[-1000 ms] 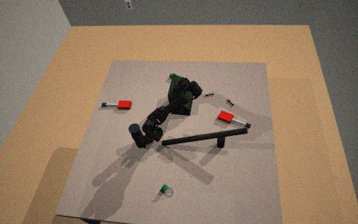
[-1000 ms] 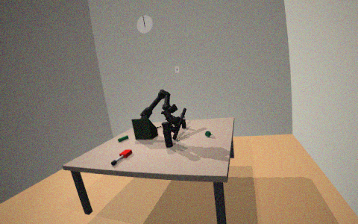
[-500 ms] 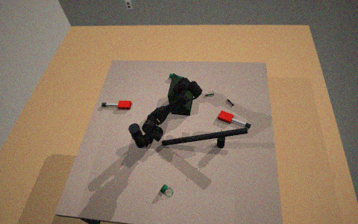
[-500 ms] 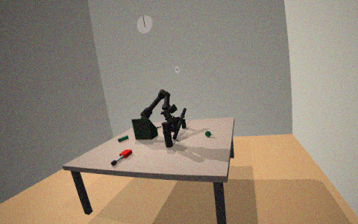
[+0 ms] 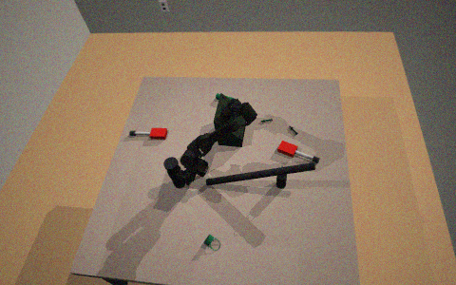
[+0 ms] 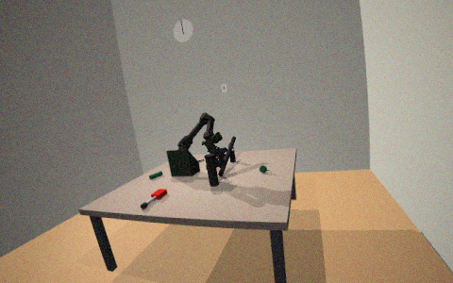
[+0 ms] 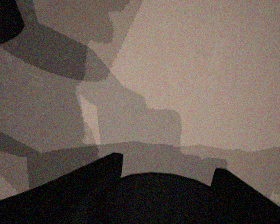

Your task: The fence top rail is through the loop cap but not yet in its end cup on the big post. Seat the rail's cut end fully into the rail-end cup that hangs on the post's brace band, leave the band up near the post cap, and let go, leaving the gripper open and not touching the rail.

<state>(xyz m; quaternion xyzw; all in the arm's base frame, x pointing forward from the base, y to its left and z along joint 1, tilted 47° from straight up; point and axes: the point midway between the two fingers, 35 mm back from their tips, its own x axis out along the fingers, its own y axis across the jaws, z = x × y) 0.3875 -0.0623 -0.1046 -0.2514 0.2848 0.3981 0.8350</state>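
Note:
The big dark post (image 5: 170,164) (image 6: 212,171) stands upright. My gripper (image 5: 190,180) (image 6: 220,155) (image 7: 167,170) is beside it, shut on the rail-end cup (image 7: 166,192), whose dark curved rim shows between the fingers. The dark top rail (image 5: 256,175) (image 6: 228,155) (image 7: 3,22) slants over the small post (image 5: 281,180) (image 6: 232,157), its nearer end lower and just beside the gripper in the top view. That end looks outside the cup, at the upper left of the wrist view. The brace band and loop cap are too dark to make out.
Red-blocked tools (image 5: 159,133) (image 5: 287,148) (image 6: 159,193) lie to both sides on the table (image 5: 308,228). A green ring piece (image 5: 209,239) (image 6: 262,169) is near the front. A green cylinder (image 5: 218,96) (image 6: 156,174) lies by the arm's base (image 6: 182,163). Two small dark pieces (image 5: 266,121) (image 5: 293,129) lie behind the rail.

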